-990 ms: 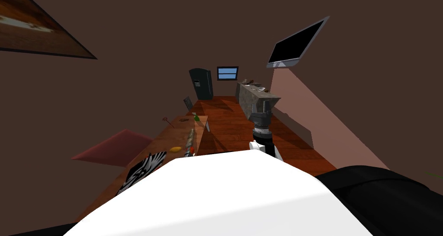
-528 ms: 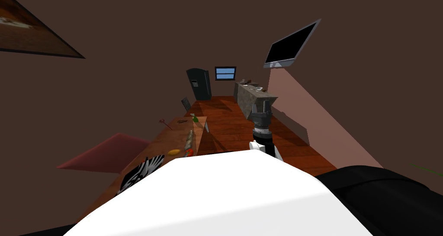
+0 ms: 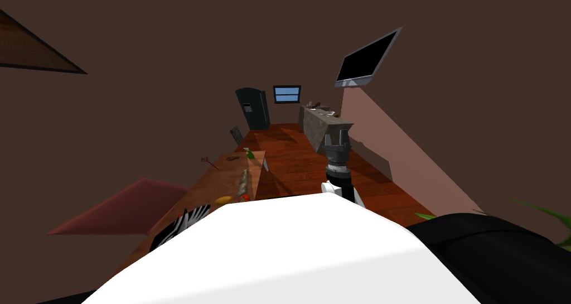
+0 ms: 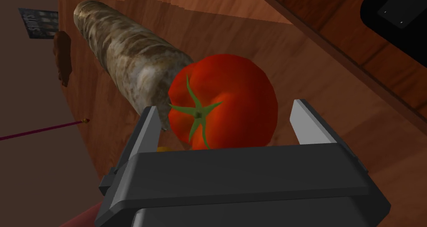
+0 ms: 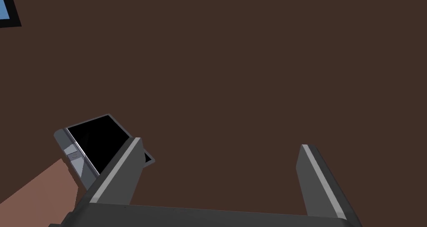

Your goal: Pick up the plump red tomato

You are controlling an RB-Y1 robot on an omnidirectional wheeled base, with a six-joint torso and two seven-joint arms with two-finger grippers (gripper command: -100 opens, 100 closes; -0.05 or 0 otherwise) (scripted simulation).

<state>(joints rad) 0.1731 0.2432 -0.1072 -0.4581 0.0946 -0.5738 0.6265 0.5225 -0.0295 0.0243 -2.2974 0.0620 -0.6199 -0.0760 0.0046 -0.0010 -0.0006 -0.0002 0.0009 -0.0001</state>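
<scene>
The plump red tomato (image 4: 233, 99), with a green star-shaped stalk, lies on the brown wooden table (image 4: 333, 124). It rests against the end of a long mottled loaf (image 4: 129, 62). My left gripper (image 4: 227, 110) is open and straddles the tomato, one finger on each side with a small gap to its skin. In the head view the tomato (image 3: 245, 197) is a small red speck at the table's near edge, just beyond my chest. My right gripper (image 3: 337, 134) is held up over the floor to the right, open with nothing in it (image 5: 221, 147).
On the table (image 3: 220, 178) lie the loaf (image 3: 244, 179), a yellow fruit (image 3: 223, 199), a zebra-striped thing (image 3: 181, 225), a green bottle (image 3: 250, 154) and a red-stemmed flower (image 3: 209, 162). A stone counter (image 3: 320, 128) stands far right, a plant (image 3: 549, 217) near right.
My head view has swung to the right: the table, screen and wall picture have slid left, and plant leaves have come in at the lower right. My right arm holds its place.
</scene>
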